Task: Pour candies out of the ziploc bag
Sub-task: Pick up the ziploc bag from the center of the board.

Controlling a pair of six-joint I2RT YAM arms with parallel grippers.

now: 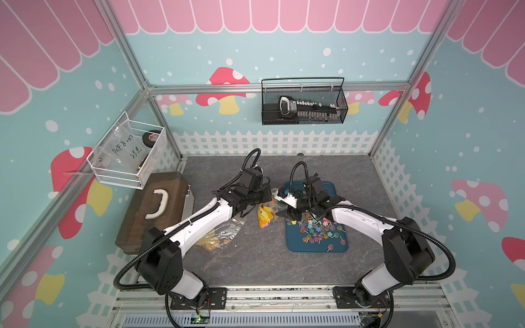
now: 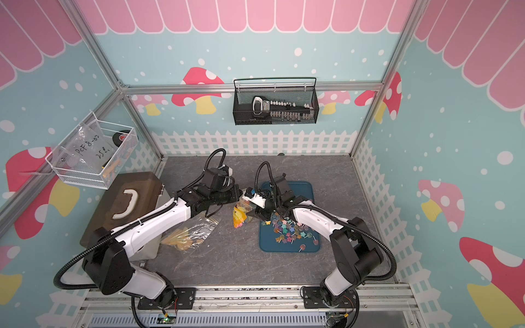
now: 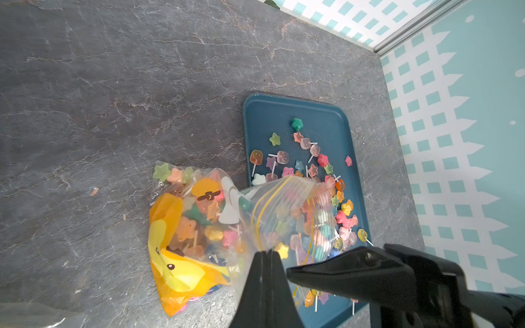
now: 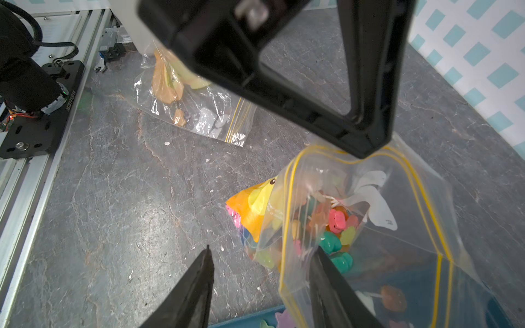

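- Clear ziploc bag with yellow zip lines and an orange-yellow cartoon print [image 3: 199, 227]: long axis runs from its loaded bottom on the grey stone-look tabletop [image 3: 113, 113] to its mouth over the dark blue rectangular tray's [image 3: 335, 119] edge.
- Left gripper [image 3: 267, 252]: pinched shut on the mouth rim, holding it up.
- Right gripper [image 4: 261, 250]: jaws apart, astride another stretch of rim, not clamped.
- Small multicoloured lollipop candies [image 3: 312, 159]: some on the tray, most low in the bag, away from both claws. The bottom likely needs lifting.
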